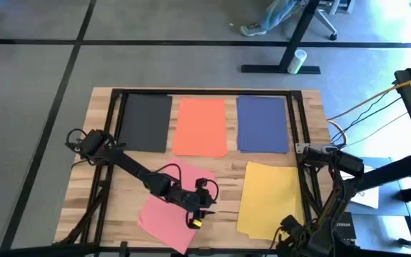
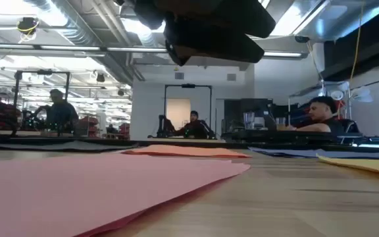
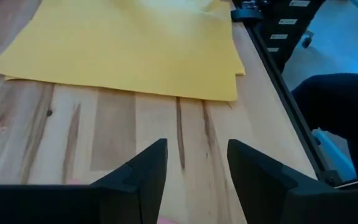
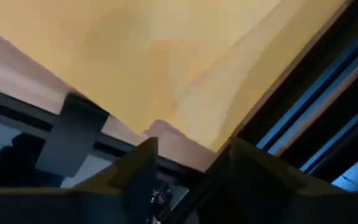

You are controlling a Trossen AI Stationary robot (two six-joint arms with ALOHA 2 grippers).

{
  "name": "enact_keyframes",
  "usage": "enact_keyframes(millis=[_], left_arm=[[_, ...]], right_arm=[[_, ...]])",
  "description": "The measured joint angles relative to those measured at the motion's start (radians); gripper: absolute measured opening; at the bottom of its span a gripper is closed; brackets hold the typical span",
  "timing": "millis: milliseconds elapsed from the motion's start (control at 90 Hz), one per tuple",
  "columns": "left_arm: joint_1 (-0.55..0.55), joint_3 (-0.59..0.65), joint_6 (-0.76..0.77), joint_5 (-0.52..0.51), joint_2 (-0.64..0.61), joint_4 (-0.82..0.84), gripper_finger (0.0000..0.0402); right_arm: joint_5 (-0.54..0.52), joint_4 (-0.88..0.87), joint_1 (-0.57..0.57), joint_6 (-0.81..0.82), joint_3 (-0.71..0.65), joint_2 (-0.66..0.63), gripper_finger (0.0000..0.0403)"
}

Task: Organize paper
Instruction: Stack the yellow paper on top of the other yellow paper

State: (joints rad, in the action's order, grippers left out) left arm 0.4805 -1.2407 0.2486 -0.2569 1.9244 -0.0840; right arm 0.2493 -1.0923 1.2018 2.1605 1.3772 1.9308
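On the pale wooden slatted worktop thin rectangular construction-paper sheets in five colours lie flat. The orange-red sheet serves as the landmark: it sits in the middle of the far row. The black sheet lies just beside it toward the left arm's side, and the navy blue sheet lies just beside it toward the right arm's side, all three apart with narrow strips of wood between them. Nearer the robot than the orange-red sheet, the pink sheet lies tilted, one corner pointing back toward the landmark. The yellow sheets lie nearer the robot than the navy blue one, well apart from the orange-red sheet, with one edge close to the dark frame rail at the worktop's side.

The left gripper hovers over the pink sheet's edge nearest the yellow ones. Its dark fingers stand spread with bare wood showing between them, grasping nothing; its wrist camera looks across the wood to the yellow sheets.

The right gripper waits at the worktop's near corner, beside the yellow sheets and farthest from the orange-red one. Its fingers are released, with a clear gap between them, and a corner of a yellow sheet shows past that gap.
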Motion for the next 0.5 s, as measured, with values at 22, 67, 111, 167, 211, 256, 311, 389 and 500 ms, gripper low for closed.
enact_keyframes(millis=[22, 67, 111, 167, 211, 256, 311, 389, 500], left_arm=[[0.0, 0.0, 0.002, 0.0, 0.0, 0.001, 0.0155], [0.0, 0.0, 0.004, 0.0, 0.0, 0.004, 0.0155], [-0.001, 0.0, 0.008, 0.0, 0.0, 0.008, 0.0155], [-0.005, 0.0, 0.012, 0.0, 0.0, 0.01, 0.0155], [-0.009, 0.0, 0.016, 0.0, 0.0, 0.016, 0.0155], [-0.01, 0.0, 0.024, 0.0, 0.0, 0.023, 0.0155], [-0.01, 0.0, 0.026, -0.001, 0.0, 0.036, 0.0155], [-0.01, 0.0, 0.029, -0.006, -0.009, 0.089, 0.0155], [0.001, 0.0, 0.053, -0.067, -0.061, 0.237, 0.0155]], right_arm=[[-0.039, -0.007, 0.002, 0.0, 0.01, -0.001, 0.0203], [-0.122, -0.017, 0.004, -0.009, 0.032, -0.007, 0.0204], [-0.211, -0.017, 0.003, -0.025, 0.055, -0.009, 0.02], [-0.337, -0.023, -0.016, -0.062, 0.072, -0.009, 0.0193], [-0.432, -0.024, -0.047, -0.108, 0.072, -0.009, 0.0185], [-0.483, 0.006, -0.088, -0.176, 0.072, -0.007, 0.0176], [-0.498, 0.059, -0.152, -0.303, 0.072, -0.003, 0.0163], [-0.533, 0.152, -0.239, -0.511, 0.072, 0.015, 0.0144], [-0.553, 0.207, -0.348, -0.728, 0.072, 0.043, 0.0114]])
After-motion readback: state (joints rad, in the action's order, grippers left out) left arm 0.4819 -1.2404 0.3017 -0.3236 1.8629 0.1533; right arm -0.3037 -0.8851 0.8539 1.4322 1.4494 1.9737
